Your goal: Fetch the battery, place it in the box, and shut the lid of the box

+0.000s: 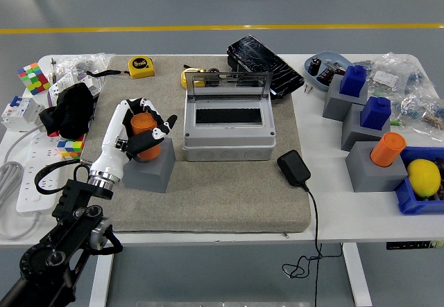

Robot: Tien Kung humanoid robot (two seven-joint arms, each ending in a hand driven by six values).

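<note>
1. On the left side of the worktop (326, 217), the left hand (139, 130) has its fingers curled around the orange battery (144, 135), pinching it from both sides. The battery appears to sit just above or at the top of its grey holder block (149, 172); I cannot tell whether it is fully clear of the socket. So the fetch looks to be underway, with the grasp made but the carry not finished.

2. Just to the right, in the middle of the tan mat (229, 196), stands the grey box (229, 130). Its lid (227, 84) is upright at the back, and the dark opening below it shows nothing inside. Placing the battery is therefore not done, and the lid is yet to be closed.

3. Near the box's right front corner lies a black charger (293, 168) with its cable running off the near edge; it sits apart from the likely path between block and box.

4. At the far right are more grey blocks, one holding a second orange battery (386, 149), untouched. The right hand is not in view.

5. By my judgement, roughly the first third of the task is in hand, with two steps left.
</note>
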